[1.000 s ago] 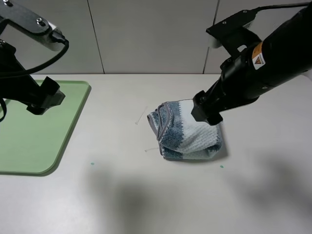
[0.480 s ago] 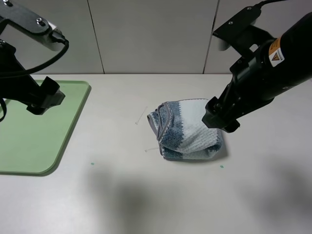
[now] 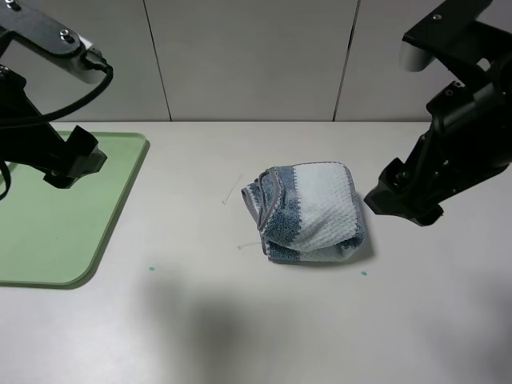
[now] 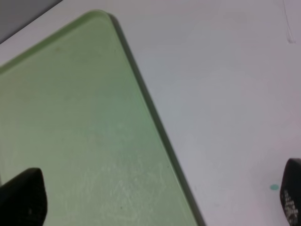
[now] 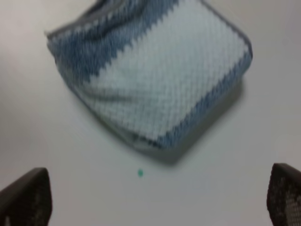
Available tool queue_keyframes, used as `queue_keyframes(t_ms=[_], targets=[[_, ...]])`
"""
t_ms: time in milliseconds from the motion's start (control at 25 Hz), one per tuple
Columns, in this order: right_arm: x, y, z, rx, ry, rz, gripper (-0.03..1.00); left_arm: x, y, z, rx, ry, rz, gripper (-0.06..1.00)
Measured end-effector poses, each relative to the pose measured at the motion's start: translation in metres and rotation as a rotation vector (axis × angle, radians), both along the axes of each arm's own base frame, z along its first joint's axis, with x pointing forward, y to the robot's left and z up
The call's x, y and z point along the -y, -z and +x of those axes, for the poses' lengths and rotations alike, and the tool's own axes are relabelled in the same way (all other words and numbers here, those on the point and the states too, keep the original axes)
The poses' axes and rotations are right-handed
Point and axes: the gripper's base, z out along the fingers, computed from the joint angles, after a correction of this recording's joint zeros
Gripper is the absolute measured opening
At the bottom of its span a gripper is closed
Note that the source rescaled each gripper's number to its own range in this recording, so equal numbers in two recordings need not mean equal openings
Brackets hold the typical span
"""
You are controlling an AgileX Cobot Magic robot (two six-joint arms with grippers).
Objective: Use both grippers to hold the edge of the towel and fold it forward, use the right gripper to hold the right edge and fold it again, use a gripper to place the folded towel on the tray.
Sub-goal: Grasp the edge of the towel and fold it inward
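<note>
The pale worktop (image 3: 200, 320) fills the scene. The green tray (image 3: 48, 232) lies flat at its left side with nothing on it. The striped towel (image 3: 308, 212) sits near the middle of the worktop, well apart from the tray, already folded into a thick, slightly lopsided bundle.

The right claw (image 3: 404, 198) hangs just beside the towel's right side, clear of it. Its fingers are spread wide and hold nothing. The left claw (image 3: 72, 160) hovers over the tray, likewise spread and empty.

The towel's grey hem (image 3: 260, 202) curls loosely on the side facing the tray.

The folds look done, so moving the towel to the tray seems to be what remains. Terry cloth like this should be light, soft and limp, with a grippy rather than slick surface. The stacked layers could fall open if only the top one is pinched. A hold over the whole thickness at the right edge looks safest.
</note>
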Motion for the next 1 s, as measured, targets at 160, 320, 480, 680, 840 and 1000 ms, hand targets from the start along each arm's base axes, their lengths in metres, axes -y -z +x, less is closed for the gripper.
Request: queue_keyframes(t_ms=[160, 320, 480, 680, 840, 1000], targets=[[0.009, 0.0, -0.01, -0.018, 0.007, -0.012, 1.0, 0.0, 0.0, 0.0, 0.0, 0.0, 0.0, 1.0], [0.02, -0.001, -0.022, -0.021, 0.033, -0.003, 1.0, 0.0, 0.0, 0.0, 0.0, 0.0, 0.0, 1.0], [0.034, -0.003, -0.033, -0.017, 0.069, -0.002, 1.0, 0.0, 0.0, 0.0, 0.0, 0.0, 0.0, 1.0], [0.062, -0.006, -0.044, -0.046, 0.173, -0.035, 1.0, 0.0, 0.0, 0.0, 0.0, 0.0, 0.0, 1.0], [0.081, -0.011, -0.056, -0.023, 0.213, -0.043, 1.0, 0.0, 0.0, 0.0, 0.0, 0.0, 0.0, 1.0], [0.095, -0.009, -0.072, 0.021, 0.25, -0.016, 1.0, 0.0, 0.0, 0.0, 0.0, 0.0, 0.0, 1.0]])
